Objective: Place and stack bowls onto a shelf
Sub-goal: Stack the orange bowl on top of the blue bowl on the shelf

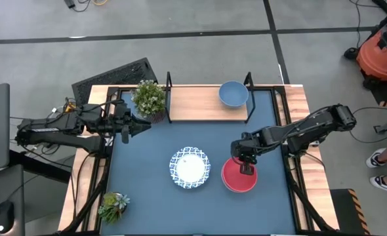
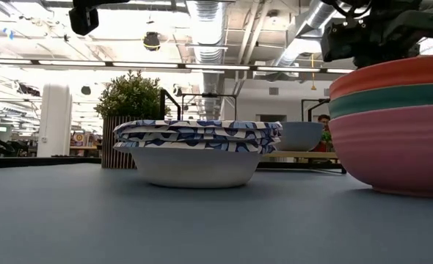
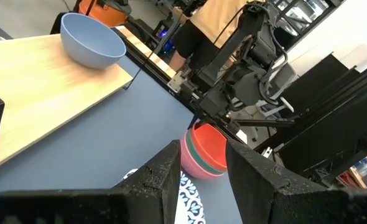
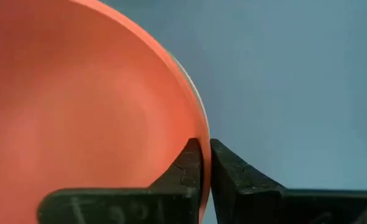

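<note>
Pinching the rim of the top coral-red round bowl (image 4: 78,106) with my right gripper (image 4: 205,163): fingers closed on the rim edge, one inside, one outside. That bowl tops a nested stack, coral-red over a teal bowl (image 2: 389,99) over a pink bowl (image 2: 393,150), sitting on the blue tabletop (image 1: 147,190) in front of the low light-wood shelf with black metal end posts (image 1: 193,101), toward its right end. Right gripper (image 1: 244,159) is over the stack's shelf-side rim. Three white bowls with blue patterned rims (image 1: 189,167) are stacked just left of the coloured stack, apart from it, in front of the shelf's middle. One pale blue round bowl (image 1: 233,94) already stands on the shelf near its right end post. My left gripper (image 1: 138,124) waits off the shelf's left end, just in front of the bushy potted plant (image 1: 149,98), fingers (image 3: 162,180) spread and empty. A second small potted plant (image 1: 113,206) sits at the table's near-left corner, well apart from the shelf.
</note>
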Robot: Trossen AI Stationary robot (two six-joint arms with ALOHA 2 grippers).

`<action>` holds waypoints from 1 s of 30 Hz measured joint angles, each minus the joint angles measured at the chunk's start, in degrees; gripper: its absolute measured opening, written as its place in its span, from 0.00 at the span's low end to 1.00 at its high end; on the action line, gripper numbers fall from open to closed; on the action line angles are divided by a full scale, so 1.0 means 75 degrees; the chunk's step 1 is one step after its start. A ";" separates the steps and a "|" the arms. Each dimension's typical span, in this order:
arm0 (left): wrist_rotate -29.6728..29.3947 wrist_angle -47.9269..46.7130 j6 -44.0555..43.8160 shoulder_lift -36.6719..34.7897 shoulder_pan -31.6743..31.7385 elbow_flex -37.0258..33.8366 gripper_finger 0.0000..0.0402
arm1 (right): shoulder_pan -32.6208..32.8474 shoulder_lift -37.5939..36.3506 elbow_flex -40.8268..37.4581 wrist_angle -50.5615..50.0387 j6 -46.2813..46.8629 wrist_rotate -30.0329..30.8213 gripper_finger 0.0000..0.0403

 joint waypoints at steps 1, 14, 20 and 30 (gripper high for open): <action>-0.0001 0.0000 0.0004 0.0000 0.0001 0.0000 0.28 | 0.0000 0.0005 0.0028 -0.0024 -0.0003 0.0000 0.08; -0.0146 -0.0003 0.0015 0.0000 0.0001 0.0001 0.28 | -0.0036 0.0014 0.0674 -0.0460 -0.0189 -0.0430 0.08; -0.0146 -0.0015 0.0015 0.0000 0.0000 0.0000 0.28 | -0.0067 0.0017 0.0674 -0.0504 -0.0208 -0.0776 0.10; -0.0146 -0.0176 0.0009 -0.0002 0.0003 0.0000 0.28 | -0.0061 0.0014 0.0674 -0.0494 -0.0269 -0.0635 0.16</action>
